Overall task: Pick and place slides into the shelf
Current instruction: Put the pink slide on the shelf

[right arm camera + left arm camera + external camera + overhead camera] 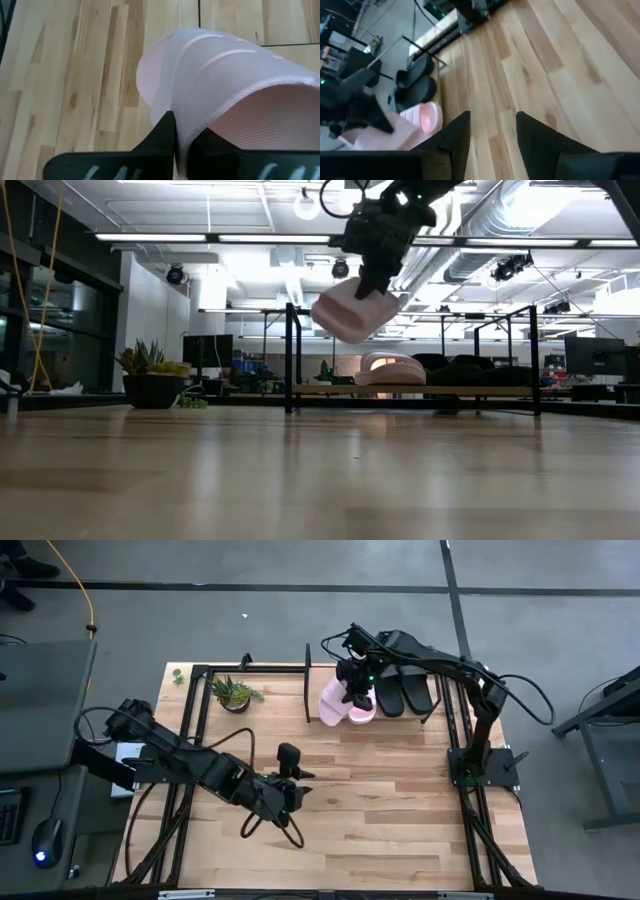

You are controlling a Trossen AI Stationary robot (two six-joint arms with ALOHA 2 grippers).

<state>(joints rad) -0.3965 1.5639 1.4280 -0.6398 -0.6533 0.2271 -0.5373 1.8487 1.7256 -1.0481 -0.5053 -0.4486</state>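
My right gripper point(355, 697) point(372, 285) is shut on a pale pink slide point(333, 700) point(352, 312) and holds it in the air by the shelf's left end. The shelf point(330, 390) point(306, 690), black rods with a light board, stands at the table's far edge. On it lie a second pink slide point(364, 714) point(390, 368) and two black slides point(402, 692) point(470, 368), side by side on their soles. My left gripper point(289, 752) point(492, 120) stands open over bare wood at mid-table, with nothing between its fingers. My right gripper pinches the pink slide's wide strap at its edge point(181, 131) between its two fingers point(162, 131). The fingers come from above, slanting down. The slide hangs tilted below them point(350, 315), clear of the table and the shelf.
A potted plant point(235, 693) point(150, 375) stands at the far left, beside the shelf. Black frame rails point(190, 730) run along the table's left and right sides. Open wooden tabletop point(400, 800) lies between the arms and toward the near edge.
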